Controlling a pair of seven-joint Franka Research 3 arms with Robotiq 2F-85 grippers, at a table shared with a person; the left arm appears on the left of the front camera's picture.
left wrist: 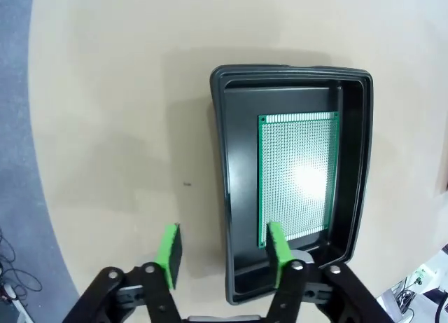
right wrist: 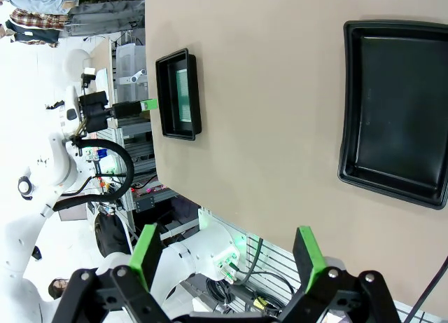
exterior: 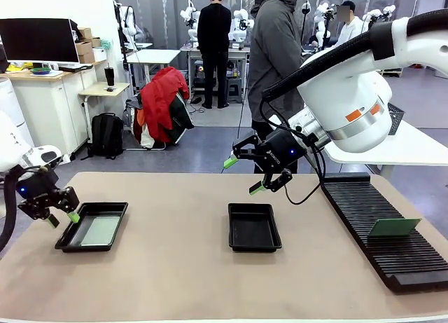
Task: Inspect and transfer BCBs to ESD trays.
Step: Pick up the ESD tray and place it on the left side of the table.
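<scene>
- Progress: one BCB [left wrist: 297, 176] already lies flat in the ESD tray [left wrist: 353, 183] far left of the empty tray [exterior: 254, 228], so that transfer looks done.
- Left gripper [exterior: 63, 218] hangs far left of the empty tray too, by the filled one's rim, jaws wide, holding nothing.
- Right gripper [exterior: 243, 176] hovers above the empty tray's far edge, jaws spread, empty.
- Remaining: a second green BCB [exterior: 394, 227] stands in the slotted rack [exterior: 364, 204] right of the empty tray, probably awaiting inspection and transfer.
</scene>
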